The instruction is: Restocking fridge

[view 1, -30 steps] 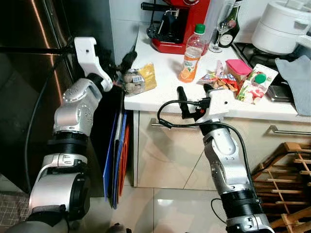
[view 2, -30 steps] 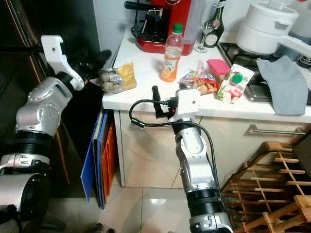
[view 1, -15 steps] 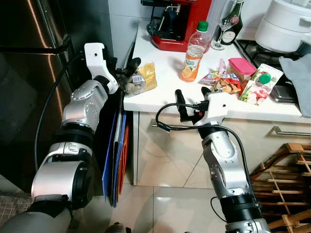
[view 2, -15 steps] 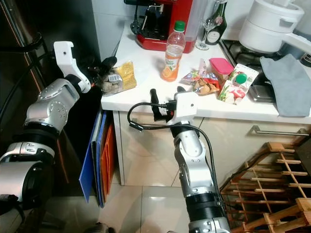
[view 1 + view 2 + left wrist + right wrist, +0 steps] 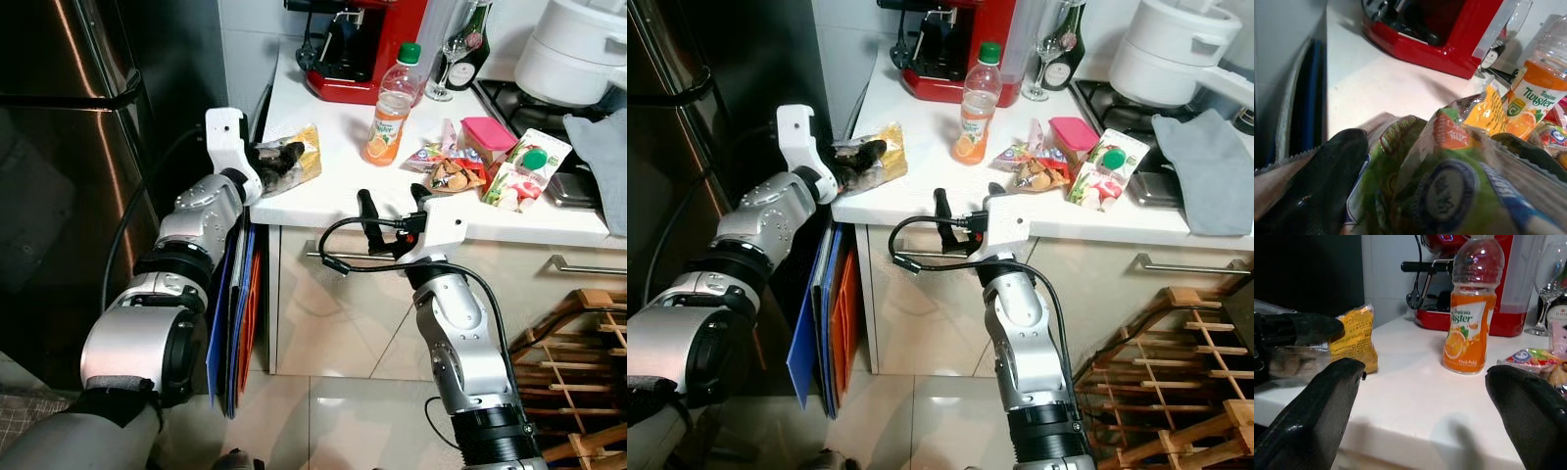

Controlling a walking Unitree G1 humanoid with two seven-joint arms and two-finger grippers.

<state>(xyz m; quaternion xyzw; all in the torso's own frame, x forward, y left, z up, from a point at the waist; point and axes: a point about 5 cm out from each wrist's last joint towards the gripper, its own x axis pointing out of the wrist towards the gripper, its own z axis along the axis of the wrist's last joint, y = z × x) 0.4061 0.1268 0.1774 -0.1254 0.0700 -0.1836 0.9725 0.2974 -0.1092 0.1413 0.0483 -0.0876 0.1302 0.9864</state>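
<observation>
A clear snack bag with a yellow end (image 5: 306, 157) lies at the left corner of the white counter (image 5: 333, 191). My left gripper (image 5: 278, 163) has reached onto it. In the left wrist view its black fingers (image 5: 1327, 181) stand apart on either side of the bag (image 5: 1449, 191), one pad touching it. My right gripper (image 5: 393, 204) hovers open at the counter's front edge with nothing between its fingers (image 5: 1317, 416). An orange juice bottle (image 5: 389, 108) stands further back, beyond the right gripper.
The dark steel fridge (image 5: 69, 147) is on the left, door shut. Blue and orange folders (image 5: 240, 313) stand between it and the cabinet. Snack packs (image 5: 446, 168), a pink box (image 5: 487, 137), a carton (image 5: 519, 168) and a red coffee machine (image 5: 362, 49) crowd the counter. A wooden rack (image 5: 578, 352) is low right.
My left gripper has moved right from beside the fridge onto the snack bag, its fingers now around it. The right arm has shifted only slightly.
</observation>
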